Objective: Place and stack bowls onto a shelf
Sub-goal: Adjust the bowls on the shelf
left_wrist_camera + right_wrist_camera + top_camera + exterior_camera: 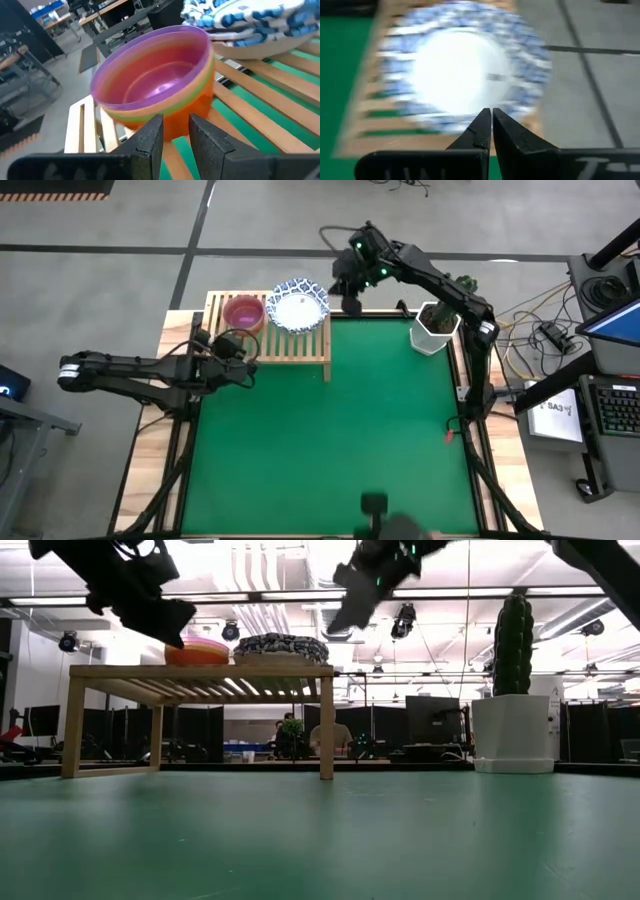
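The light-wood slatted shelf (pixel 300 345) stands at the mat's far left. On its left half sits a nested stack of plastic bowls (pixel 243 313), purple on top and orange at the bottom (pixel 160 85). On its right half sits a stack of white bowls with blue-patterned rims (pixel 298 305) (pixel 462 75). My left gripper (pixel 175 132) is narrowly open, close in front of the plastic stack's near side (pixel 175 630). My right gripper (pixel 491 114) is shut and empty, above and just right of the white bowls (pixel 350 302). My left gripper comes at the plastic stack slanting down from the near left. Its fingertips (pixel 152 135) are right by the orange bowl's lower wall (pixel 176 125). I cannot tell whether they touch it.
A white angular pot with a cactus (pixel 434 328) (pixel 513 730) stands at the mat's far right corner. The green mat (pixel 330 440) stretches toward the near edge. Cables and a keyboard lie off the table's right side.
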Robot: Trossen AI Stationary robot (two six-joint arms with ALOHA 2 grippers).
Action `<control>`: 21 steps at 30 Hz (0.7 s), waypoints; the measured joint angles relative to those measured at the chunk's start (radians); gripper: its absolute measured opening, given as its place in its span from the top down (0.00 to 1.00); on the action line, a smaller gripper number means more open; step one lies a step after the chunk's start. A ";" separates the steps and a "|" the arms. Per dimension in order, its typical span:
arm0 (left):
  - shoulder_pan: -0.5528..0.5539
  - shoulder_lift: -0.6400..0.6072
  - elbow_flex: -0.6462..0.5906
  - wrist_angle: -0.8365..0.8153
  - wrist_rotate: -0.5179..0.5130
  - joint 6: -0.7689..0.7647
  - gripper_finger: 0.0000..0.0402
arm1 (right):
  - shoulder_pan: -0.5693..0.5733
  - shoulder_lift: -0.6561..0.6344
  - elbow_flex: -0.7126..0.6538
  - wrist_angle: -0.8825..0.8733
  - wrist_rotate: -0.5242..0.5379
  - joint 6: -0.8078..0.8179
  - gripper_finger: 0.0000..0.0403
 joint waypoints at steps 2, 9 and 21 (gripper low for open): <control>-0.001 -0.016 0.010 -0.017 0.008 -0.033 0.81 | -0.046 0.010 -0.054 0.114 0.001 0.043 0.98; -0.036 -0.063 0.034 -0.023 0.071 -0.039 0.81 | -0.133 0.081 -0.179 0.465 -0.003 0.154 0.98; -0.201 -0.084 0.082 -0.019 0.072 -0.035 0.81 | -0.045 0.123 -0.183 0.444 -0.111 0.096 0.98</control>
